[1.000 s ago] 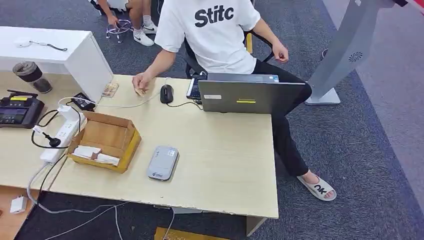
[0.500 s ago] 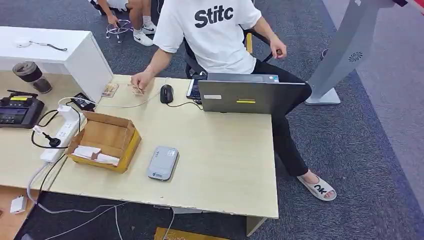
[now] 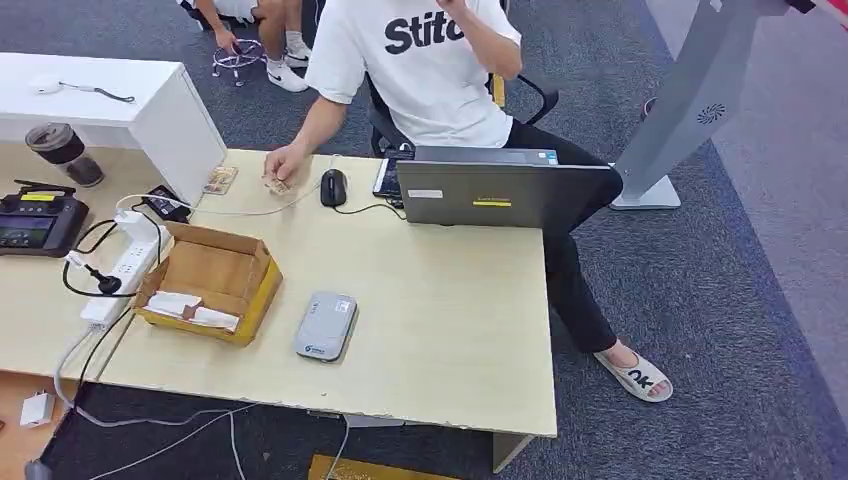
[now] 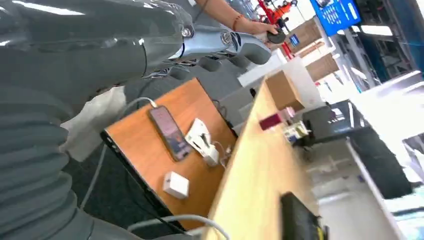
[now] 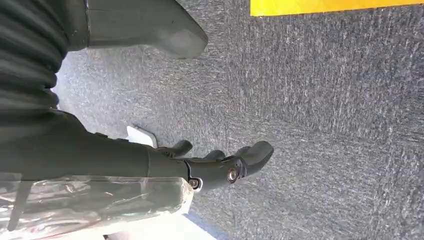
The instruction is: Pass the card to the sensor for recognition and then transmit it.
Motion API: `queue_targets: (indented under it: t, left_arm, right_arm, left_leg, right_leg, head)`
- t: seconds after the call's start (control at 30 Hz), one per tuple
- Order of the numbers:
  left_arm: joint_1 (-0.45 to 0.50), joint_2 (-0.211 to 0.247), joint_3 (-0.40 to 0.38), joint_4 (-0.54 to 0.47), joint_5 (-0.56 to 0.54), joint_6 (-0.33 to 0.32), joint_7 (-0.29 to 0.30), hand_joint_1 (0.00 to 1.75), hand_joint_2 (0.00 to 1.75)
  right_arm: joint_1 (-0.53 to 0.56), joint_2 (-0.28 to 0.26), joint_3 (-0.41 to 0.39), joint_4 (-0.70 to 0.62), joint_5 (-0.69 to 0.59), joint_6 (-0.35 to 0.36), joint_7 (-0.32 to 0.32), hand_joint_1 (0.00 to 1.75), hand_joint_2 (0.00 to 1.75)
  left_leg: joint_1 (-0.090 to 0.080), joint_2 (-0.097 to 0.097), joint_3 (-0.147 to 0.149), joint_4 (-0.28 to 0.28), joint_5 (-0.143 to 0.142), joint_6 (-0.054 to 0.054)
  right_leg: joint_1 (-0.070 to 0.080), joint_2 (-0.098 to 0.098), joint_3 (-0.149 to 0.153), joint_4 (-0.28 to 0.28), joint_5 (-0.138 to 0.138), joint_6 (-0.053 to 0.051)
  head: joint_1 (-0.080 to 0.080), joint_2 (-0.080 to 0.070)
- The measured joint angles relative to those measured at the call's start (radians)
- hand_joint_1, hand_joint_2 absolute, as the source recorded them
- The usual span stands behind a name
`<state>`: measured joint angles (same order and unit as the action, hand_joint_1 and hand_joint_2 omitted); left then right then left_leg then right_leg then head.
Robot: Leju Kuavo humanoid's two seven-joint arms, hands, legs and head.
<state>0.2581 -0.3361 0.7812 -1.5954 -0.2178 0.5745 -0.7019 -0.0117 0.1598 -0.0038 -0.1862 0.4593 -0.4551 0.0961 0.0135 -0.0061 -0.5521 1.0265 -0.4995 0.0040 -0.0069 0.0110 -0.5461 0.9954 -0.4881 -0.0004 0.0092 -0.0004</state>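
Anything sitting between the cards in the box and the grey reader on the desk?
Nothing lies on the table between them. The cards lie inside the cardboard box, and the grey reader sits just beside it, a strip of bare desktop apart. Only the box's own low side wall is in between, so a card would likely need lifting over it.

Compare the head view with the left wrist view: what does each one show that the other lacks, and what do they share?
The head view alone shows the cardboard box with cards inside, the grey card sensor beside it, the open laptop, the mouse, and the person's white T-shirt.

The left wrist view alone shows the left hand, fingers apart and empty, plus a phone on a lower orange surface.

Both show the light wooden table and the black handheld controller.
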Motion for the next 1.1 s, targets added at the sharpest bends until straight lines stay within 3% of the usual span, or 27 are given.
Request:
queue_targets:
  t: [0.2, 0.3, 0.53, 1.1]
  left_arm:
    - [0.035, -0.004, -0.064, -0.135, -0.04, -0.024, 0.0, 0.0, 1.75]
    - [0.032, -0.004, -0.07, -0.168, -0.094, -0.066, 0.0, 0.0, 1.75]
    - [0.0, 0.001, -0.06, -0.173, -0.193, -0.148, 0.013, 0.0, 1.75]
    - [-0.055, 0.046, -0.068, -0.139, -0.296, -0.136, 0.055, 0.0, 1.75]
  right_arm:
    - [-0.001, 0.0, -0.001, 0.0, 0.013, 0.0, 0.006, 0.0, 1.75]
    - [-0.001, 0.001, -0.002, 0.0, 0.02, 0.001, 0.014, 0.0, 1.75]
    - [-0.002, 0.001, -0.003, 0.0, 0.037, 0.008, 0.022, 0.0, 1.75]
    - [-0.004, 0.0, -0.003, 0.0, 0.084, 0.027, 0.022, 0.0, 1.75]
  left_leg:
    - [0.0, 0.0, 0.0, 0.0, 0.0, 0.0]
    - [0.0, 0.0, 0.0, 0.0, 0.0, 0.0]
    - [0.0, 0.0, 0.0, 0.0, 0.0, 0.0]
    - [0.0, 0.0, 0.0, 0.0, 0.0, 0.0]
  right_leg:
    - [0.0, 0.0, 0.0, 0.0, 0.0, 0.0]
    - [0.0, 0.0, 0.0, 0.0, 0.0, 0.0]
    - [0.0, 0.0, 0.0, 0.0, 0.0, 0.0]
    - [0.0, 0.0, -0.001, 0.0, 0.001, -0.001]
  head:
    - [0.0, 0.0]
    - [0.0, 0.0]
    - [0.0, 0.0]
    - [0.0, 0.0]
